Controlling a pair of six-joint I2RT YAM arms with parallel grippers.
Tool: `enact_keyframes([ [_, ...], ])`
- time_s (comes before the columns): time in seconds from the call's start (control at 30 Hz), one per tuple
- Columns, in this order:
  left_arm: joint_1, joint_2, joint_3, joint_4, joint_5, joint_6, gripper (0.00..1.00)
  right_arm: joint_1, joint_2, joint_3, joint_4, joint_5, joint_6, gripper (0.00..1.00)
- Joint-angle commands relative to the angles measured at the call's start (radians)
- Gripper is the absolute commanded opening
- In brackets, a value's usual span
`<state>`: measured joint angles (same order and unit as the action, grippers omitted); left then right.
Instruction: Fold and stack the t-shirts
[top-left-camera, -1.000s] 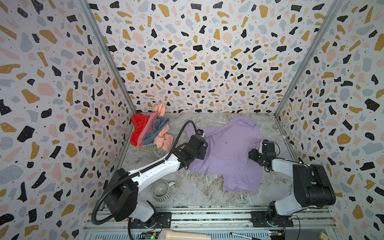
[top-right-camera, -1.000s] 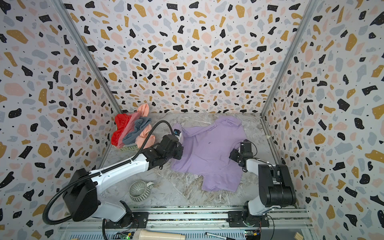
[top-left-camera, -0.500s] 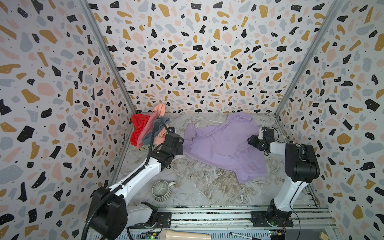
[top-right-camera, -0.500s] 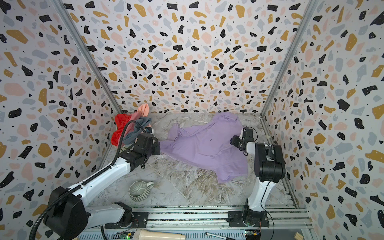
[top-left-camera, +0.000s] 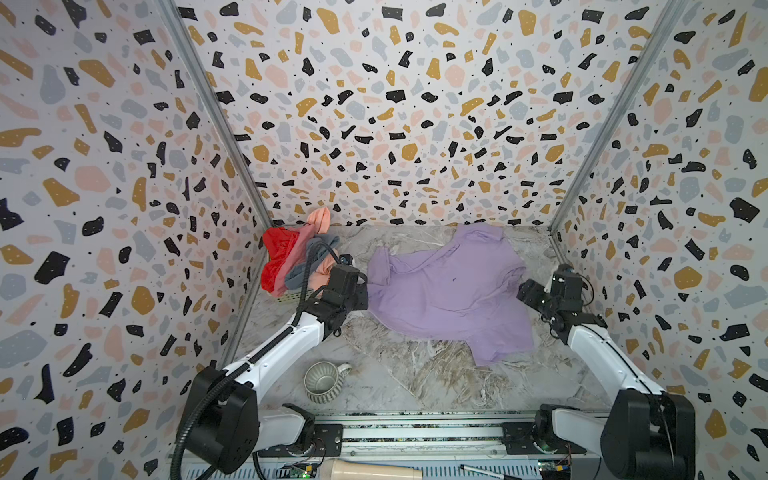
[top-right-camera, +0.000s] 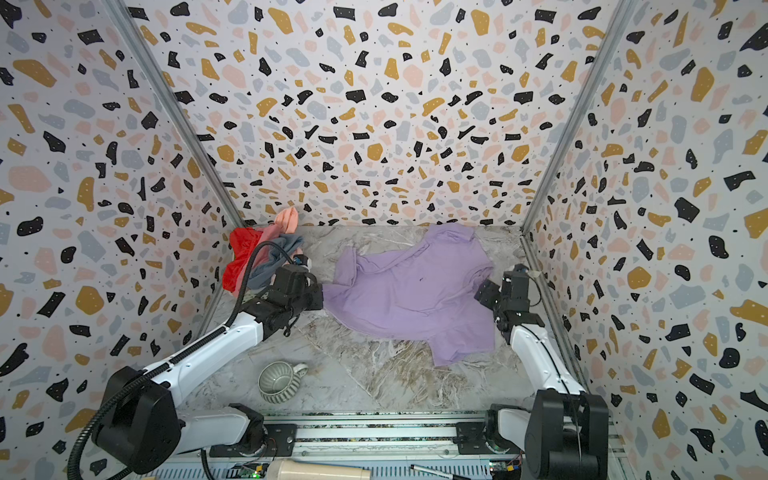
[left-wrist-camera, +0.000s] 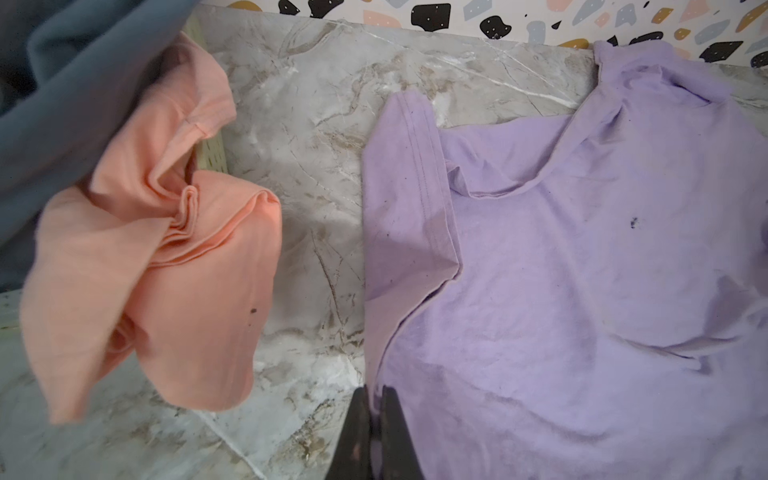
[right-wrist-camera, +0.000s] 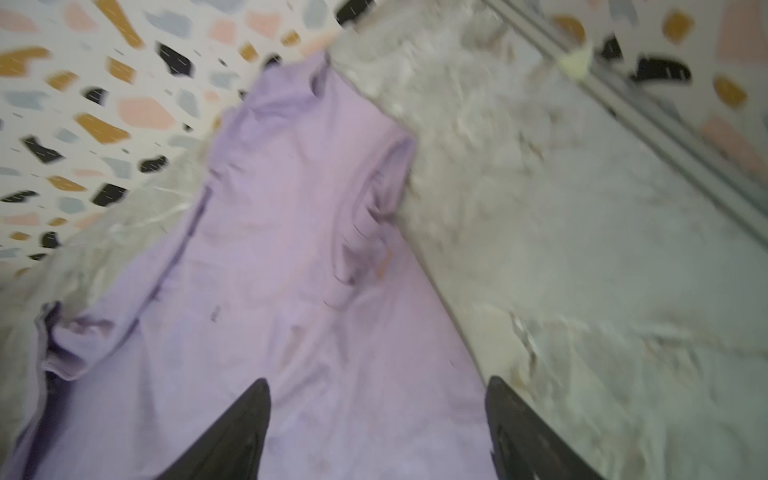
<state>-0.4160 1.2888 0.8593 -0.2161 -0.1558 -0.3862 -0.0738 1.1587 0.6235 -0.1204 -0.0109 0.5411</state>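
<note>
The lilac t-shirt (top-left-camera: 449, 291) (top-right-camera: 415, 299) lies spread out and creased on the marble table in both top views. My left gripper (top-left-camera: 365, 287) (top-right-camera: 321, 297) (left-wrist-camera: 376, 399) is shut on its left edge, with lilac cloth pinched between the jaws. At the shirt's right edge my right gripper (top-left-camera: 524, 293) (top-right-camera: 482, 293) (right-wrist-camera: 376, 386) is open, jaws wide apart above the cloth and holding nothing. At the back left, the red (top-left-camera: 276, 257), dusty pink (top-left-camera: 303, 245), grey-blue (top-left-camera: 299, 274) (left-wrist-camera: 62, 104) and peach (top-left-camera: 320, 218) (left-wrist-camera: 166, 270) t-shirts hang bunched together.
A ribbed grey-green mug (top-left-camera: 322, 380) (top-right-camera: 278, 380) stands near the front left by the left arm. A pale perforated basket (top-left-camera: 291, 296) shows under the pile of shirts. Patterned walls close in the table on three sides, and a rail runs along the front.
My left gripper has pulled the lilac shirt's edge leftward, stretching it flatter. My right gripper has opened wider, lifted and drawn back to the right.
</note>
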Motion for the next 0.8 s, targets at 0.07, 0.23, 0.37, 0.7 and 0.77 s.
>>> enact_keyframes([
  [0.07,0.003,-0.043,-0.031,0.027,0.048,-0.014,0.00,-0.021,-0.011,-0.092,-0.159,0.042,0.056,0.81],
  [0.23,0.003,-0.085,-0.061,0.048,0.047,-0.034,0.00,-0.023,0.003,-0.147,-0.167,0.017,0.076,0.80],
  [0.37,0.003,-0.097,-0.063,0.055,0.057,-0.034,0.00,-0.015,0.014,-0.201,-0.116,-0.057,0.097,0.74],
  [0.7,0.003,-0.111,-0.051,0.081,0.116,-0.048,0.00,0.105,0.030,-0.004,0.026,-0.117,0.102,0.07],
  [0.77,0.003,-0.114,-0.051,0.086,0.123,-0.050,0.00,0.105,0.099,0.133,-0.008,-0.092,0.065,0.04],
])
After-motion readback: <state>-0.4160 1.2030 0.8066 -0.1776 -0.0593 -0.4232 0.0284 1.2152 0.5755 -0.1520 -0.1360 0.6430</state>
